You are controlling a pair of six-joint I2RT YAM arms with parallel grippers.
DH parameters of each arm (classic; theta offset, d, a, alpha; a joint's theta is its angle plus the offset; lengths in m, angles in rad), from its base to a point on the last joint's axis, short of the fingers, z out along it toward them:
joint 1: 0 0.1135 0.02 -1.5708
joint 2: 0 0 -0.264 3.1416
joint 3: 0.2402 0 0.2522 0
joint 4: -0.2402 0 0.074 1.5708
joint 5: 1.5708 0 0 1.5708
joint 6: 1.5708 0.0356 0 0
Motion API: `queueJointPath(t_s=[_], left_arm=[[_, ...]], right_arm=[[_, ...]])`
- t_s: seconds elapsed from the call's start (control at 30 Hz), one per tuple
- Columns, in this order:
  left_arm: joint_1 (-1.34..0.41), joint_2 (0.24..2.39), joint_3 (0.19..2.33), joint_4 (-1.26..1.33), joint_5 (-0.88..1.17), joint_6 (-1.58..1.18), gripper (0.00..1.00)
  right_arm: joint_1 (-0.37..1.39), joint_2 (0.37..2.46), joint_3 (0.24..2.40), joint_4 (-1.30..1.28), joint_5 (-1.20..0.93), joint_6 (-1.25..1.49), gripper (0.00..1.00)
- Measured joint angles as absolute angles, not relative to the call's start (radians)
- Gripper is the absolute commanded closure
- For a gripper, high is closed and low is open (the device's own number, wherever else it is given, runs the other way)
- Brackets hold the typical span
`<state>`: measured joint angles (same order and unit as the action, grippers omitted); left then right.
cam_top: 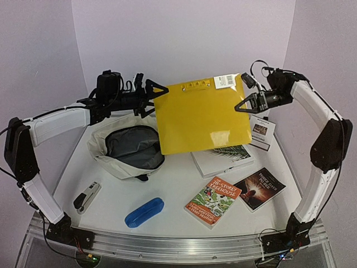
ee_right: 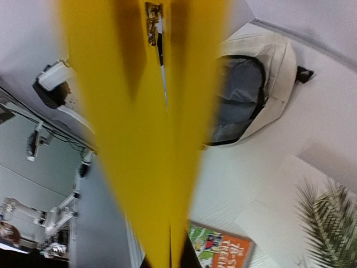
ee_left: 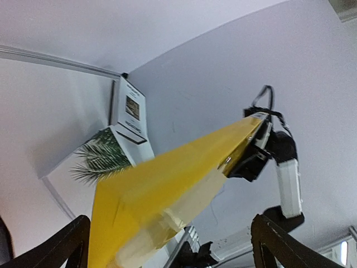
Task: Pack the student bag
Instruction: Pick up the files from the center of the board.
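A large yellow folder hangs in the air, tilted, above the table's middle. My right gripper is shut on its right edge; in the right wrist view the folder fills the centre and runs down into my gripper. My left gripper is open at the folder's upper left corner; in the left wrist view the folder lies between the wide-spread fingers. The cream student bag lies open below left, dark lining up, and shows in the right wrist view.
A white palm-leaf book lies under the folder's lower edge. An orange and green book, a dark book, a blue pencil case and a stapler lie near the front. A thick white book lies at right.
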<state>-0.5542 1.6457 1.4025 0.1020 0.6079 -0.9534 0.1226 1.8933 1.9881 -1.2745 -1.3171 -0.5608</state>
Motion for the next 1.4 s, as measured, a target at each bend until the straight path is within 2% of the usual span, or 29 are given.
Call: queueJointPath(t_s=[0.2, 0.33, 0.53, 0.7, 0.8, 0.97, 1.23, 1.4], left_arm=[[-0.501, 1.513, 1.386, -0.088, 0.397, -0.884, 0.00], [-0.479, 1.446, 1.446, -0.238, 0.255, -0.851, 0.00], [-0.482, 1.446, 1.511, -0.398, 0.139, -0.832, 0.00], [-0.481, 1.446, 1.511, -0.496, 0.121, -0.803, 0.00], [-0.476, 1.446, 1.511, -0.510, 0.194, -0.775, 0.00], [-0.472, 1.462, 1.511, -0.496, 0.439, -0.742, 0.00], [-0.472, 1.557, 1.510, -0.451, 0.761, -0.754, 0.01], [-0.473, 1.561, 1.482, -0.361, 0.873, -0.798, 0.02]], right_arm=[[0.132, 1.629, 1.810, -0.816, -1.012, -0.402, 1.00], [0.170, 1.473, 1.693, -0.525, -0.782, -0.429, 1.00], [0.383, 1.220, 1.290, -0.096, -0.494, -0.749, 1.00], [0.463, 1.101, 0.945, 0.201, -0.407, -1.084, 1.00], [0.460, 1.063, 0.798, 0.342, -0.393, -1.215, 1.00], [0.455, 0.945, 0.624, 0.525, -0.434, -1.334, 1.00], [0.455, 0.799, 0.543, 0.676, -0.590, -1.370, 1.00], [0.455, 0.782, 0.534, 0.680, -0.651, -1.384, 1.00]])
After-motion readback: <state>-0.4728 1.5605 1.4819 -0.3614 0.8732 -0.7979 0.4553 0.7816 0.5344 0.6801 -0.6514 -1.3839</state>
